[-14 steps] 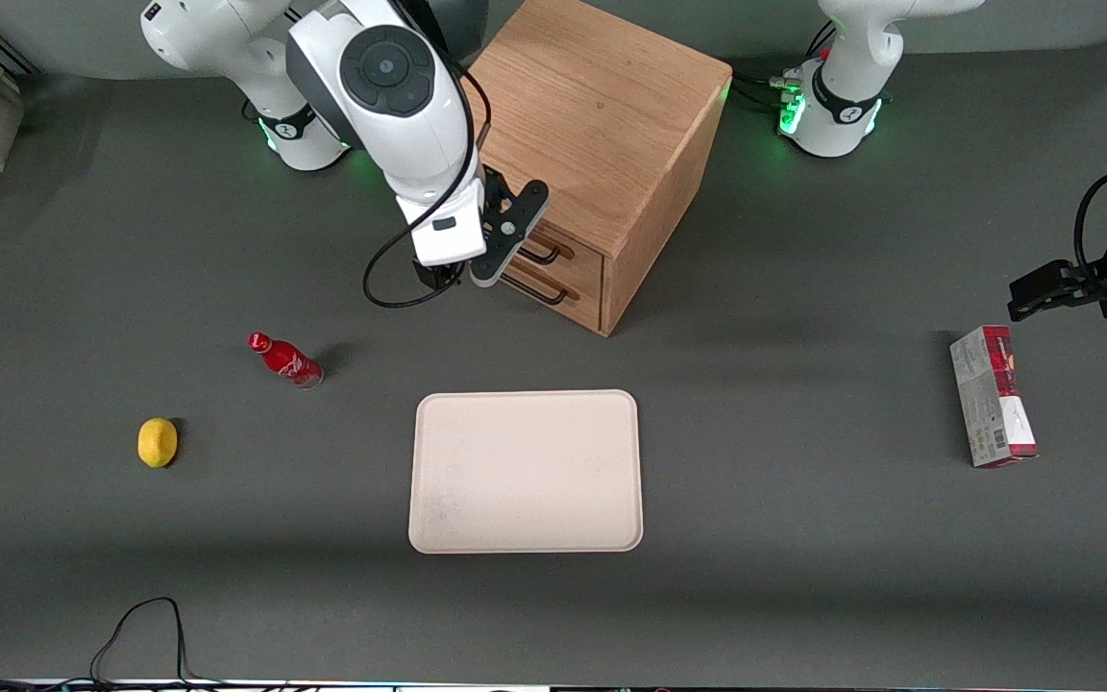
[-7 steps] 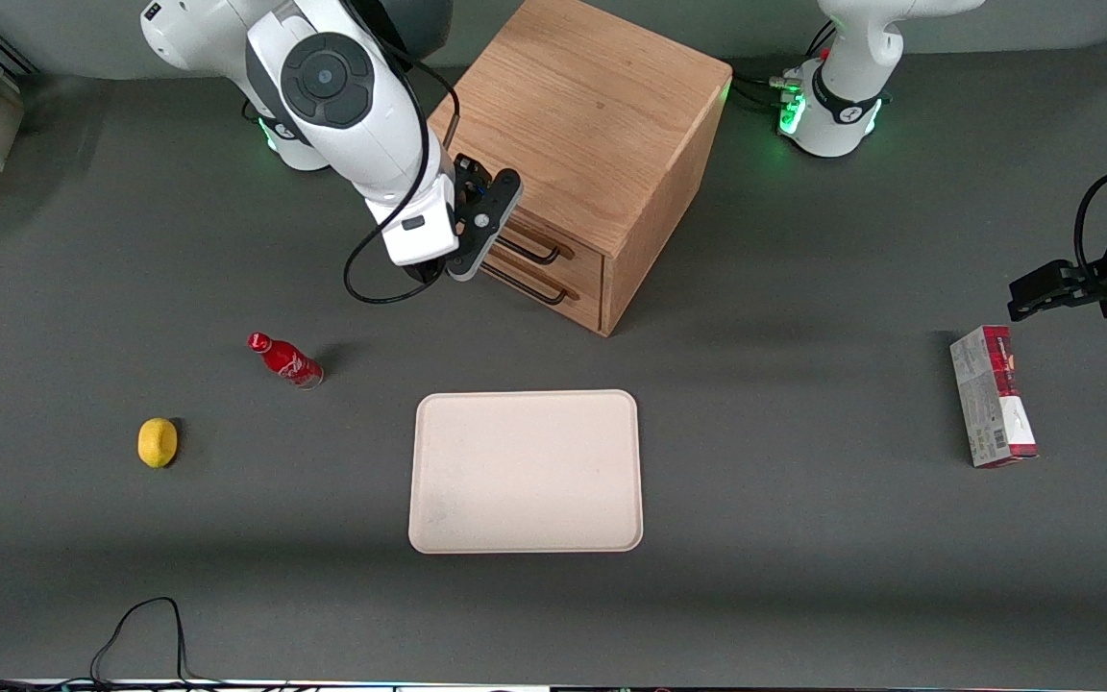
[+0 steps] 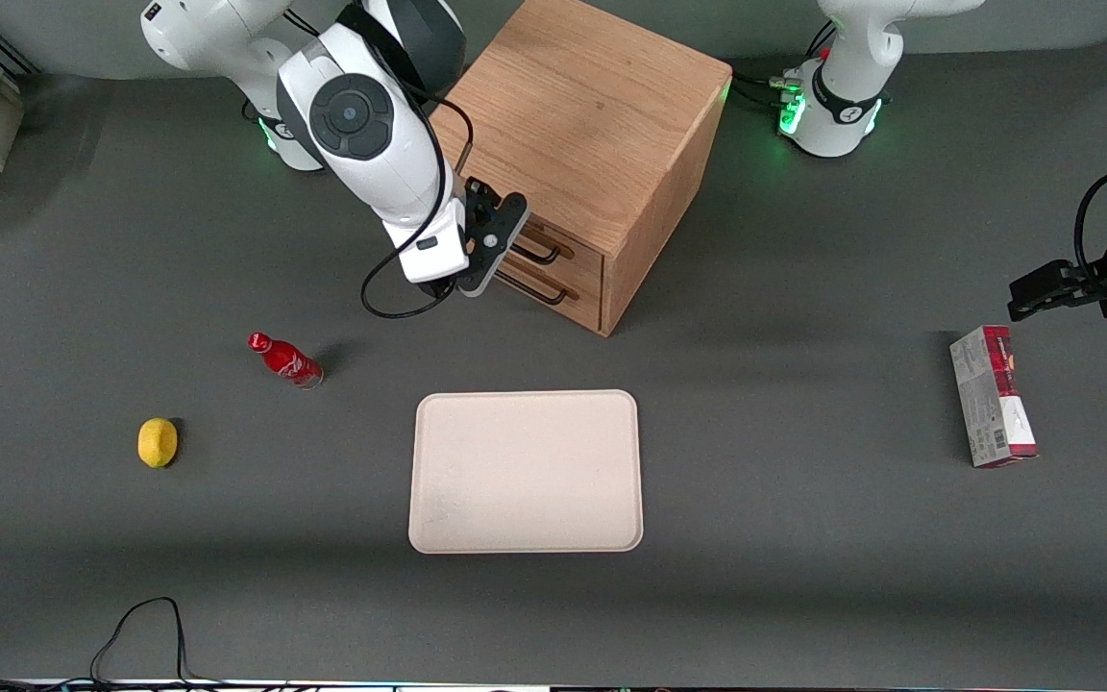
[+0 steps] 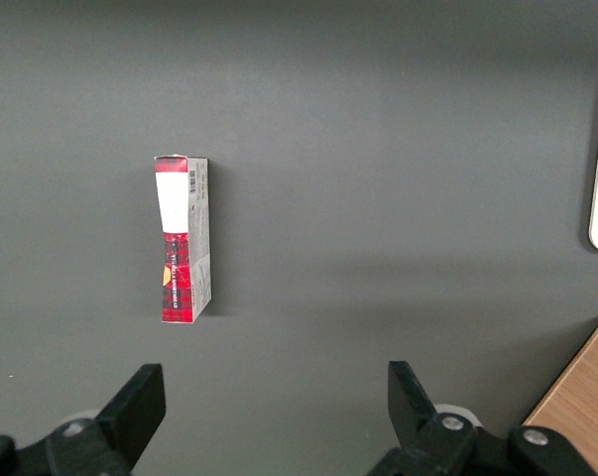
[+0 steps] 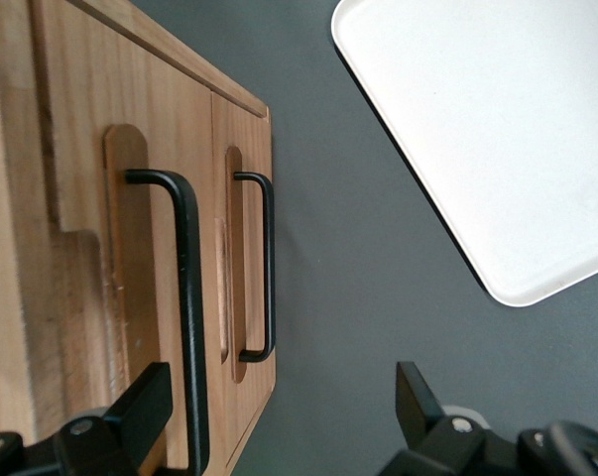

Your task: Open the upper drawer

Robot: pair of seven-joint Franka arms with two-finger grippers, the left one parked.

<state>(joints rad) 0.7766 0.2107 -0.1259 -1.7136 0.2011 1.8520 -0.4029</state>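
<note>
— Where is the upper drawer [image 3: 553, 248]?

— In the wooden cabinet [image 3: 584, 115], above the lower drawer [image 3: 548, 284]. It looks pushed in. Its long black handle [image 5: 184, 297] runs flat along the drawer's front, which faces the tray [image 3: 526, 471].

— And the gripper [image 3: 477, 252]?

— Right in front of that handle, its fingers [image 5: 138, 412] spread wide. One fingertip may touch the handle; it's hard to tell.

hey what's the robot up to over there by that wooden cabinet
The robot's right arm is going for the upper drawer of the oak cabinet. Its gripper is open and sits right in front of the drawer fronts, with one finger beside the upper drawer's black handle, not yet clamped on it. Both drawers look shut. A beige tray, a red bottle, a lemon and a small carton lie untouched on the table.
</note>
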